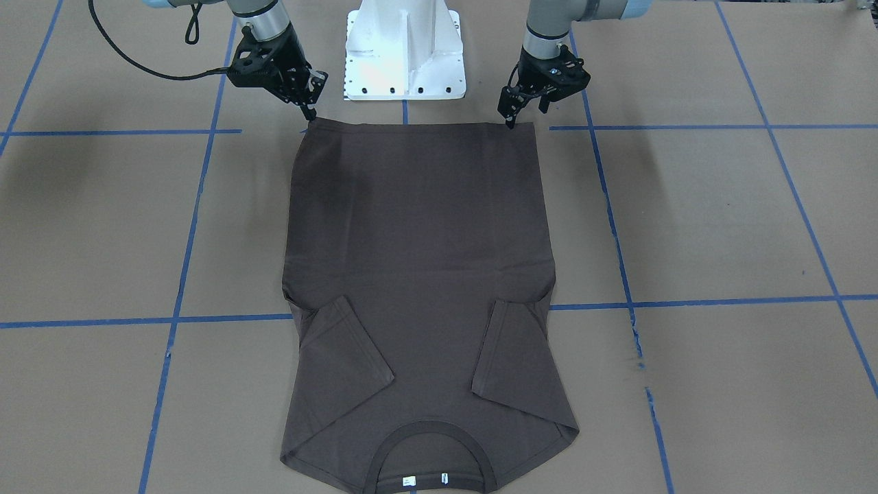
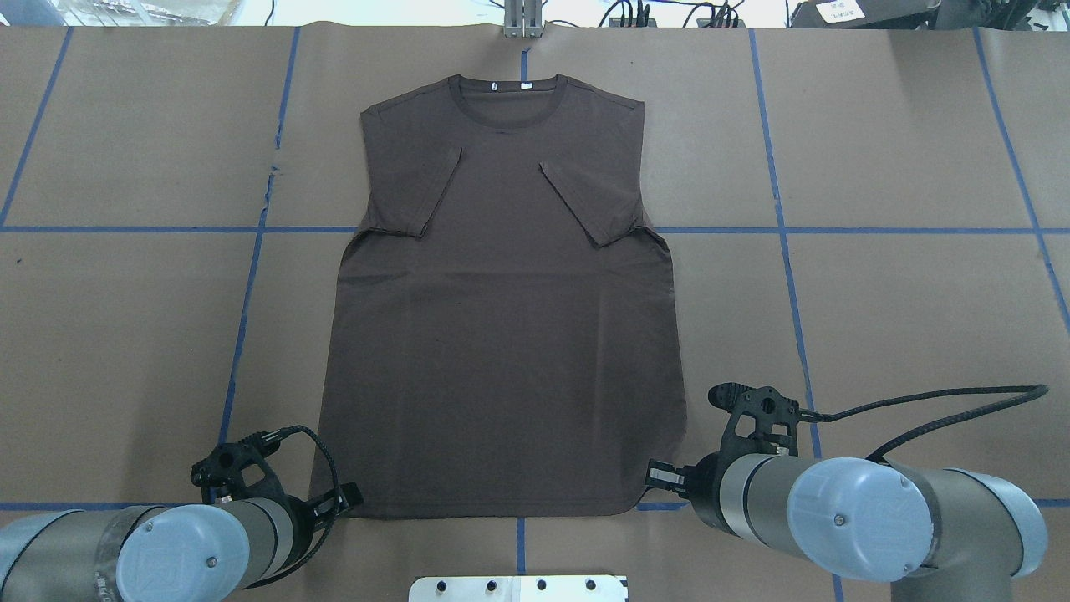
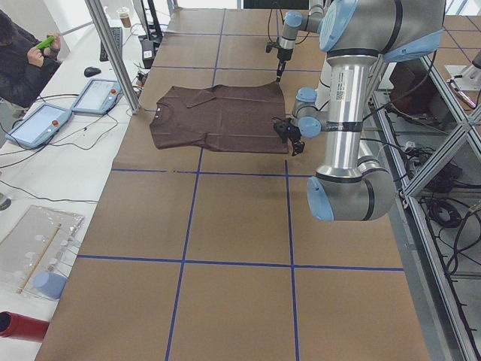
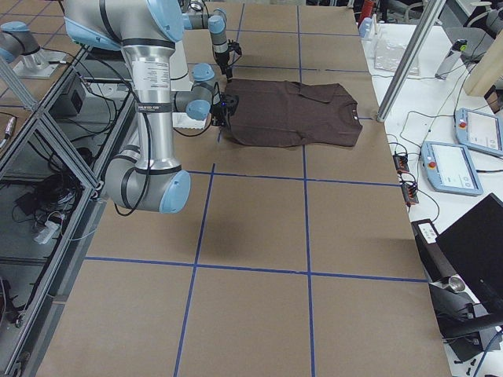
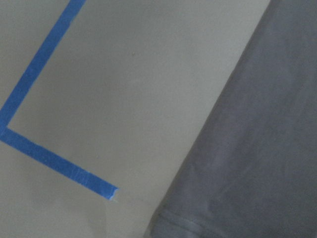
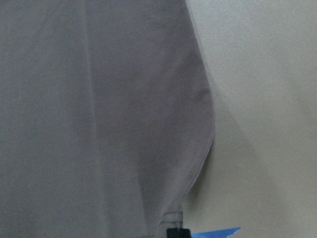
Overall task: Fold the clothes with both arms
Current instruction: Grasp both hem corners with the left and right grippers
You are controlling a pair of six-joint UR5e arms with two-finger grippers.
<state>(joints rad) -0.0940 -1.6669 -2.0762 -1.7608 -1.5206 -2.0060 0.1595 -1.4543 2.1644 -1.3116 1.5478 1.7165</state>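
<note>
Brown-papered tabletop point(image 1: 720, 219), squared off in blue tape point(image 1: 185, 274). At the robot-side edge, found left gripper point(image 1: 511, 118) and right gripper point(image 1: 310, 111) on the T-shirt's point(image 1: 418, 226) hem corners; could not tell whether fingers pinched cloth. Lay flat mid-table, sleeves point(image 2: 422, 196) already turned inward, collar point(image 2: 506, 104) toward far edge. Judged hem-to-collar folding not yet done.

My left arm point(image 2: 125, 543) and right arm point(image 2: 919, 510) are silver-grey tubes with rounded light blue joint caps point(image 2: 861, 518), each cap with a small dark screw at its centre. Black cables point(image 2: 945, 410) run from the wrists. My left gripper point(image 1: 509, 123) and right gripper point(image 1: 310, 115) are black, angular and narrow-fingered. My base pedestal point(image 1: 405, 51) is white, with dark bolts along its edge.
</note>
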